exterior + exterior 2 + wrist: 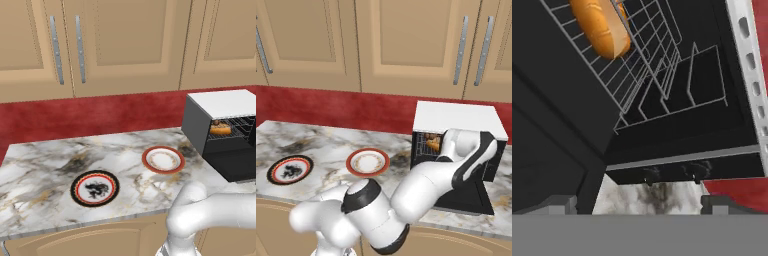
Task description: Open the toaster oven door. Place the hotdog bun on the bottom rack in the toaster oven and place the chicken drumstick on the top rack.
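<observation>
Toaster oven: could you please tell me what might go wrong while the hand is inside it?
The open gripper sits close to the wire racks; on the way out, a finger could snag one and jolt the bun. The arm also hangs over the lowered door and could knock it.

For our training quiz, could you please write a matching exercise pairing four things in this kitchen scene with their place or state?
Things:
1. hotdog bun
2. toaster oven door
3. black-rimmed plate
4. red-rimmed plate

Place or state:
A. folded down open
B. on a wire rack inside the toaster oven
C. on the counter, nearer the oven
D. on the counter, farther from the oven

Pairs: 1-B, 2-A, 3-D, 4-C
</observation>
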